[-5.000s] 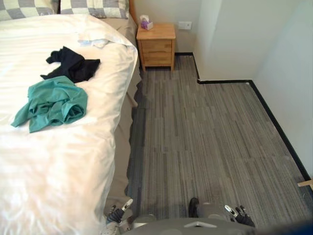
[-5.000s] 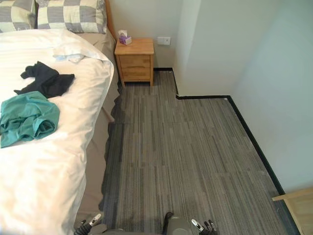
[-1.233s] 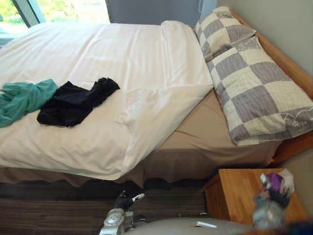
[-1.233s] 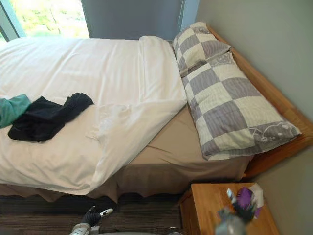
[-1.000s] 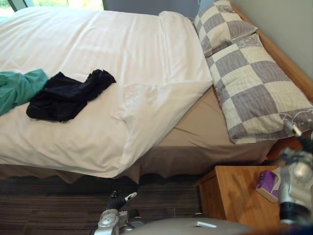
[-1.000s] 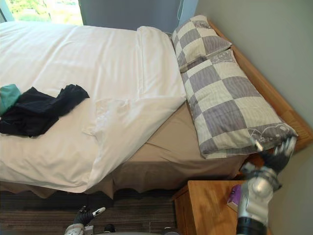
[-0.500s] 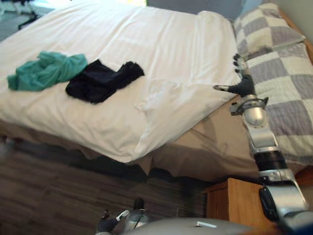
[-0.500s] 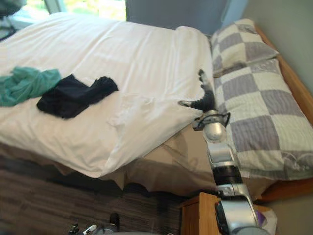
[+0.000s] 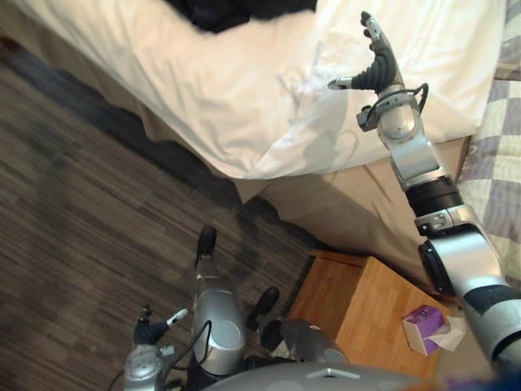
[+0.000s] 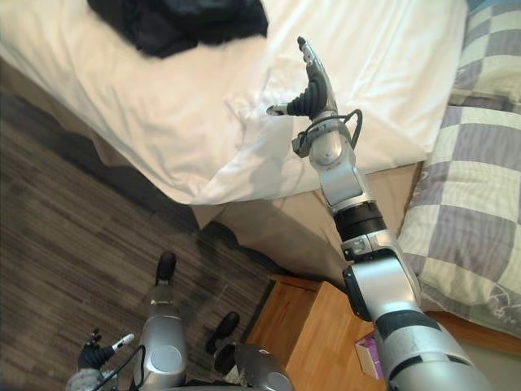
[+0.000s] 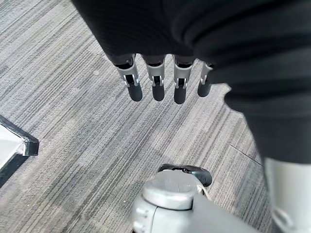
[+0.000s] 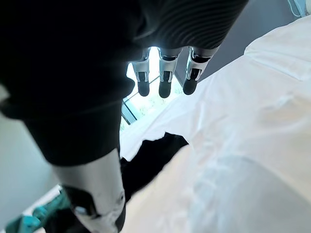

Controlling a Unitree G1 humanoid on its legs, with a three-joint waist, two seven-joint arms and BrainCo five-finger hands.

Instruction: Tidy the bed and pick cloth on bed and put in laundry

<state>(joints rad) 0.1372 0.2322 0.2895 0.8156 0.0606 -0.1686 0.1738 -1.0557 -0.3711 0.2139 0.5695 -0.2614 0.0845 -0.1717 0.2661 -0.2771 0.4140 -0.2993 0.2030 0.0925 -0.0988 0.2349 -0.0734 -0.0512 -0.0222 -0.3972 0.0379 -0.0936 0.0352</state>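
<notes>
Bedside, white duvet (image 9: 228,90), right hand (image 9: 376,72) over it, fingers straight

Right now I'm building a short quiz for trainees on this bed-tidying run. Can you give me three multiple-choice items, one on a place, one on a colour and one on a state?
1. Where is the right hand?
A) over the white duvet
B) on the nightstand
C) on a pillow

2. What colour is the cloth lying on the duvet?
A) red
B) black
C) yellow

3. How is the right hand?
A) curled round the cloth
B) open, fingers straight, holding nothing
C) buried under the duvet

Answers:
1 A: the hand reaches out above the duvet's rumpled corner.
2 B: the crumpled cloth is black against the white duvet.
3 B: its fingers stretch straight, with nothing between them and the thumb.
</notes>
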